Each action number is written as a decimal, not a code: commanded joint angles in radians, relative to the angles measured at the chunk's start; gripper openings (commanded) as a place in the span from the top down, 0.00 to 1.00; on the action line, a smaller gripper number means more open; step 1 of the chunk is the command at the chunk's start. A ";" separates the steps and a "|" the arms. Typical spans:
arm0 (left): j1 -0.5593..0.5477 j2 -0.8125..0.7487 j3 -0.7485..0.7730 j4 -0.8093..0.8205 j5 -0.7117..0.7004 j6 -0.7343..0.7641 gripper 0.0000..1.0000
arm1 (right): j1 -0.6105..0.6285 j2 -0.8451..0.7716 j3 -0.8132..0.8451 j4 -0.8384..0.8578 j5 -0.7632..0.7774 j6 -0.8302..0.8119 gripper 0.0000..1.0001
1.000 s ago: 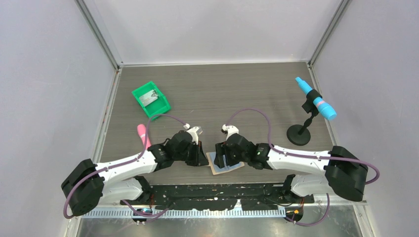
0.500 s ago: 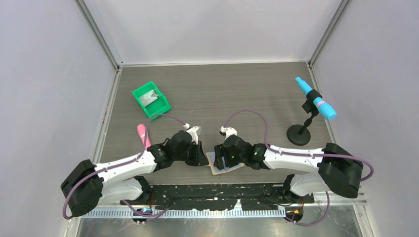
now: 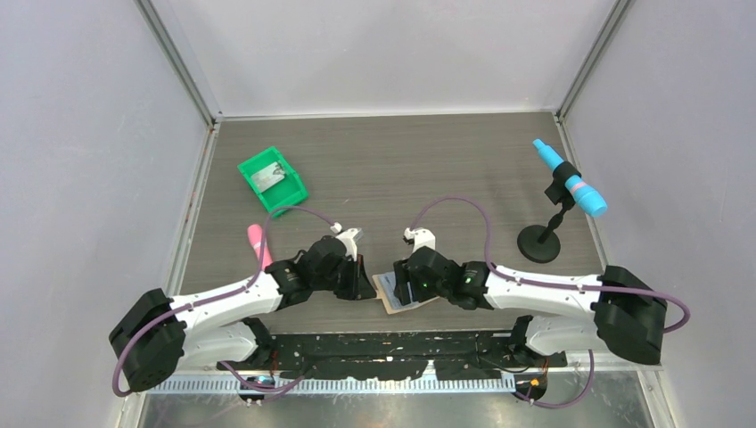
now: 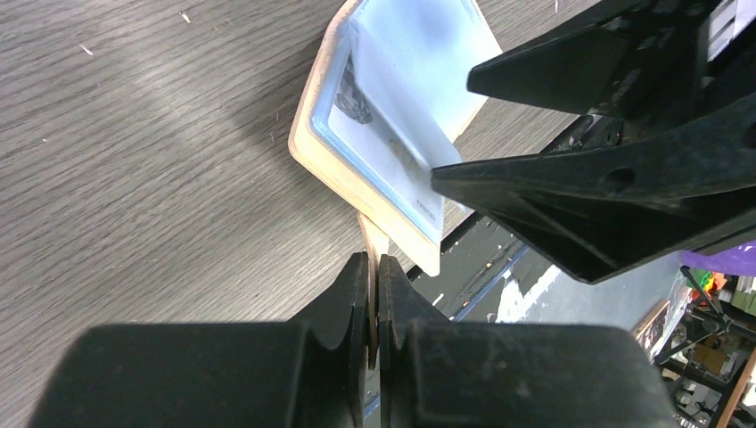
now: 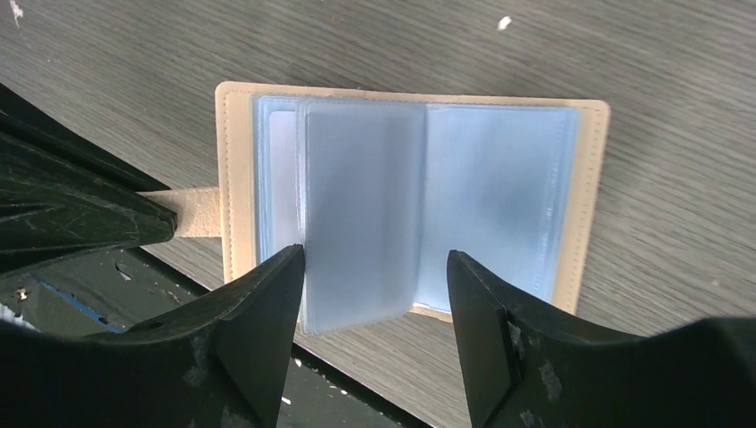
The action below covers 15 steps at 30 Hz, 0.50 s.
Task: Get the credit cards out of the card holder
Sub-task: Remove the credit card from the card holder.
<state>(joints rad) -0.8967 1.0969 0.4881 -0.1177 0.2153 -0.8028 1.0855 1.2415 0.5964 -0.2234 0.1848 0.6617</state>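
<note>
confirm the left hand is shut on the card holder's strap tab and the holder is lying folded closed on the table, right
Not quite. The left hand is shut on the strap tab, but the card holder is not folded closed. The right wrist view shows it lying spread open on the table with its blue inner panels facing up.

The card holder (image 5: 499, 178) is lying open at the near edge of the table (image 3: 401, 169), with the left gripper (image 4: 374, 267) sitting on the strap tab (image 5: 196, 214) at its left side and the right gripper (image 5: 374, 267) straddling its middle leaf (image 5: 361, 214). The bin (image 3: 272, 178) is sitting far back on the left, the stand (image 3: 539, 242) well apart on the right.
</note>
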 commanded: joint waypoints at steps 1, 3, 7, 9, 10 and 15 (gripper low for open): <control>-0.004 -0.022 0.009 -0.001 -0.015 0.010 1.00 | -0.001 -0.054 0.025 -0.108 0.120 -0.005 0.34; -0.004 -0.024 0.008 -0.007 -0.021 0.012 1.00 | -0.002 -0.067 0.029 -0.128 0.140 -0.007 0.34; -0.004 -0.025 0.008 -0.033 -0.037 0.020 1.00 | -0.002 -0.088 0.027 -0.165 0.182 -0.008 0.34; -0.004 -0.030 0.006 -0.043 -0.047 0.024 1.00 | -0.004 -0.096 0.022 -0.185 0.205 -0.007 0.34; -0.004 -0.032 0.006 -0.052 -0.055 0.026 1.00 | -0.006 -0.102 0.019 -0.190 0.218 -0.004 0.35; -0.004 -0.024 0.025 -0.120 -0.102 0.032 1.00 | -0.026 -0.120 -0.031 -0.178 0.210 0.013 0.36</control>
<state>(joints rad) -0.8967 1.0885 0.4881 -0.1764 0.1661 -0.7967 1.0706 1.1549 0.5900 -0.3870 0.3443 0.6579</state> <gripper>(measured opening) 0.043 0.646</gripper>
